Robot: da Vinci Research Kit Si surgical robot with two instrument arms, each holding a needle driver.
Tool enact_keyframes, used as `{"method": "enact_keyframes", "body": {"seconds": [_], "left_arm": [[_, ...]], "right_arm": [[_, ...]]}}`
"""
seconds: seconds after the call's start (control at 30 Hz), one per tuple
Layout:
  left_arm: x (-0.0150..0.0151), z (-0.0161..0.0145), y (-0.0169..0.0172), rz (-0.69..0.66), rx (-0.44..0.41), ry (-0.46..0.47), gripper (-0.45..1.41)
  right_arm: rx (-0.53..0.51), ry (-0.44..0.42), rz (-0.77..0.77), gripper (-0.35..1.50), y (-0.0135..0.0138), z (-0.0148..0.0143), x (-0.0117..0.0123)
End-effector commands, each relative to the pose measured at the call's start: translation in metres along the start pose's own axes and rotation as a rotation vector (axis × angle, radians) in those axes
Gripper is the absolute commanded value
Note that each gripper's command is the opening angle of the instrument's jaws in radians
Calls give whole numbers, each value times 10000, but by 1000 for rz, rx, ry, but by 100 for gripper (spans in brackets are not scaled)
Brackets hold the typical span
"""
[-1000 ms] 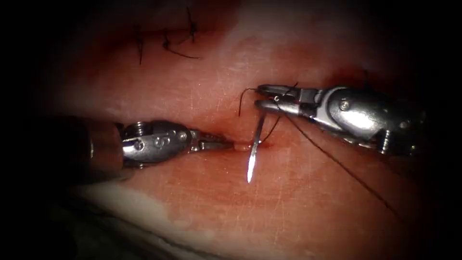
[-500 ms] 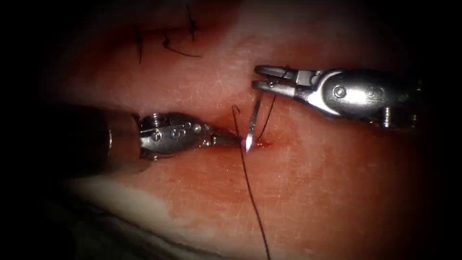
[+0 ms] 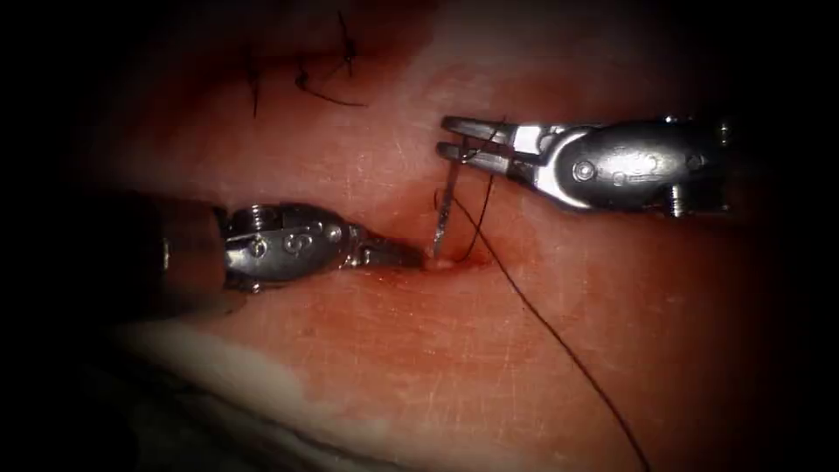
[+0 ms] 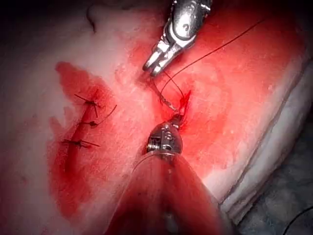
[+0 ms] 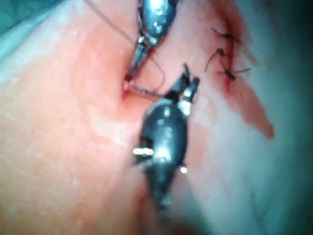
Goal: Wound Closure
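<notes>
Right claw (image 3: 453,138) clamps the needle (image 3: 444,214) near its tail; its tip meets the tissue (image 3: 367,350) just beyond the left claw (image 3: 411,255), clamped on tissue.

Count at the bench: two tools, one needle, one thread.
Left tool (image 3: 411,256) and right tool (image 3: 454,140); needle (image 3: 444,212); thread (image 3: 559,341); three stitches (image 4: 87,122) on one tissue (image 3: 367,350).

Both pincers (image 3: 454,140) (image 3: 411,256): shiny steel, screws at wrist.
</notes>
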Motion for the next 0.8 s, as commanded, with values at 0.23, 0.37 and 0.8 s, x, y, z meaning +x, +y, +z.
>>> {"method": "enact_keyframes", "body": {"seconds": [0.23,0.37,0.8], "left_arm": [[-4,6,16,-2,-8,1,-45],[-4,1,19,-2,-13,1,-45],[-12,-13,29,7,-17,2,-45]], "right_arm": [[11,-11,-22,-35,-11,7,-7],[21,-4,-12,-35,-16,8,-6],[47,9,71,-35,-26,2,3]]}}
